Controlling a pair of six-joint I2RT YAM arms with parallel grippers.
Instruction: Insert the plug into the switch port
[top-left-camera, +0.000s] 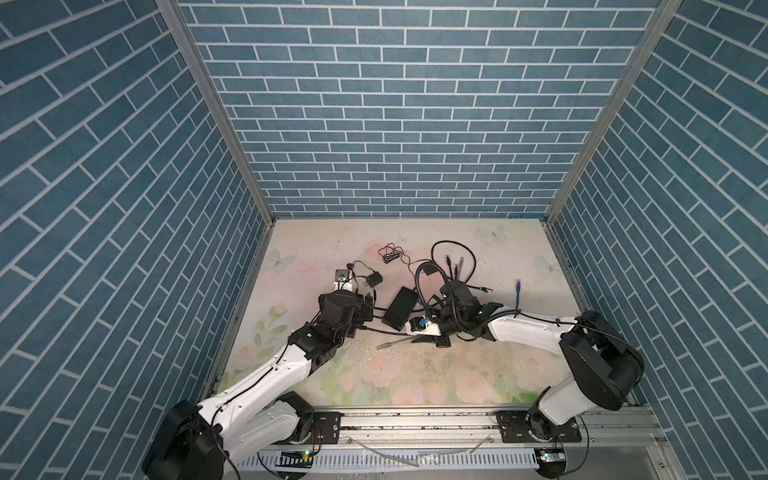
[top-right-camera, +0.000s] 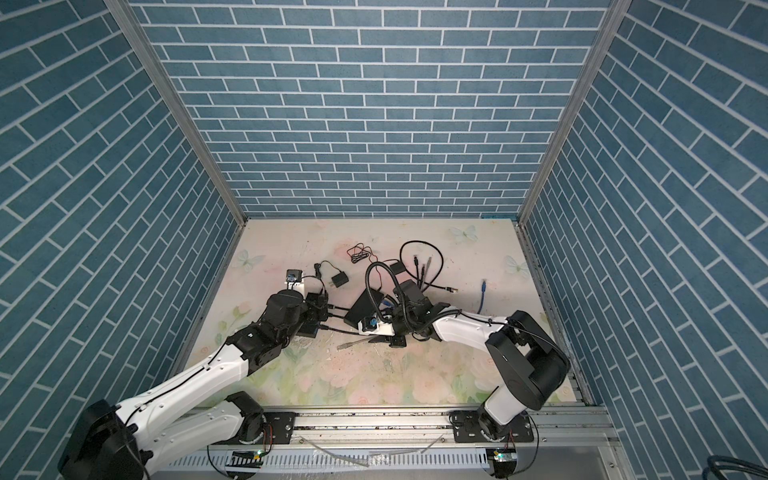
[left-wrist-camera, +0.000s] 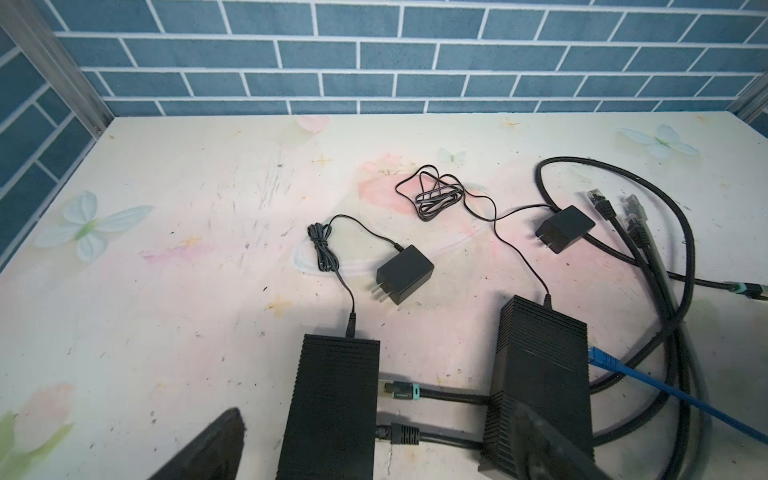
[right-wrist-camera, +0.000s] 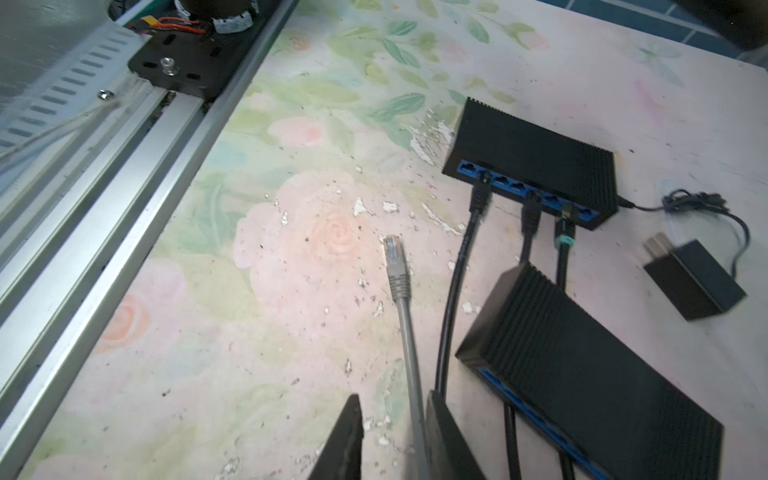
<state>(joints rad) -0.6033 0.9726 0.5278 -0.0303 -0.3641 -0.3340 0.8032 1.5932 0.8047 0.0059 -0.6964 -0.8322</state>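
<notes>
1. Between the fingers of the right tool runs the grey cable. The jaws are narrow; one finger is right against the cable, the other stands well off it. It looks bracketed, not clamped.
2. Just ahead of that tool, past its fingertips, the grey plug lies flat on the tabletop, apart from both switches.
3. Progress: early. The plug is not in any port. What is left, as I judge it: close on the cable, lift, line up, push home.
4. Well ahead of the right tool and off to one side is the farther switch. Three black cables are plugged into it, with free ports between them. The nearer switch sits close beside the right tool.
5. The left tool has its jaws wide and holds nothing. The farther switch lies under the gap, and no contact shows. It is probably there to brace the switch.
6. The plug's long axis follows its cable, straight out from the right tool, with the tip pointing away from the tool. It runs roughly parallel to the plugged cables, so the heading is near right but offset sideways from the port row. I cannot tell which side the latch is on.
</notes>
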